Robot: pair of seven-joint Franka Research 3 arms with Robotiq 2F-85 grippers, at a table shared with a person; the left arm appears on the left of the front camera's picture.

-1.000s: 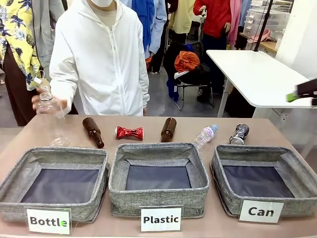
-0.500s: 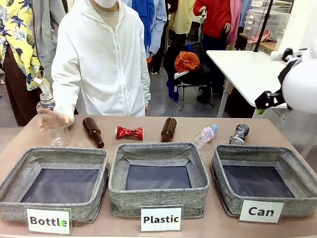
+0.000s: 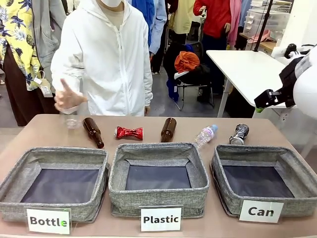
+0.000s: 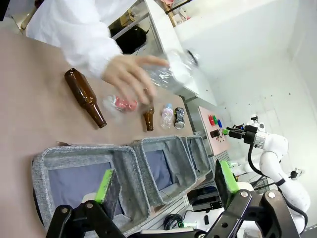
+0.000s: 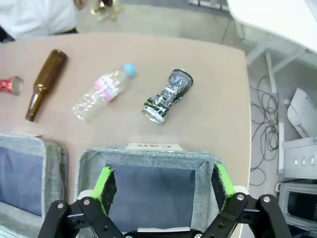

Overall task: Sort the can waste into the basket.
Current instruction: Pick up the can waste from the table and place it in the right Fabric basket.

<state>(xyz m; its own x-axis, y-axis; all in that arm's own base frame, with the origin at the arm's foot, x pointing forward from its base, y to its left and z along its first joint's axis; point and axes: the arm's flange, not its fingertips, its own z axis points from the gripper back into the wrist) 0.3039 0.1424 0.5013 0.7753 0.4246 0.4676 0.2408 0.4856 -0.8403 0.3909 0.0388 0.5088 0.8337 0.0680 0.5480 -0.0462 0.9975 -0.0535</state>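
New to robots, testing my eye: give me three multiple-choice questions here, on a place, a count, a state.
1. Where is the dark can relative to the Can bin? A inside it; B beyond it, on the table; C under it.
2. How many brown bottles lie on the table? A two; B one; C four.
3. The right pincer is: A shut on a can; B shut, empty; C open, empty.
Answers: B, it lies past the far rim; A, one each side of the red can; C, pads apart, nothing held.
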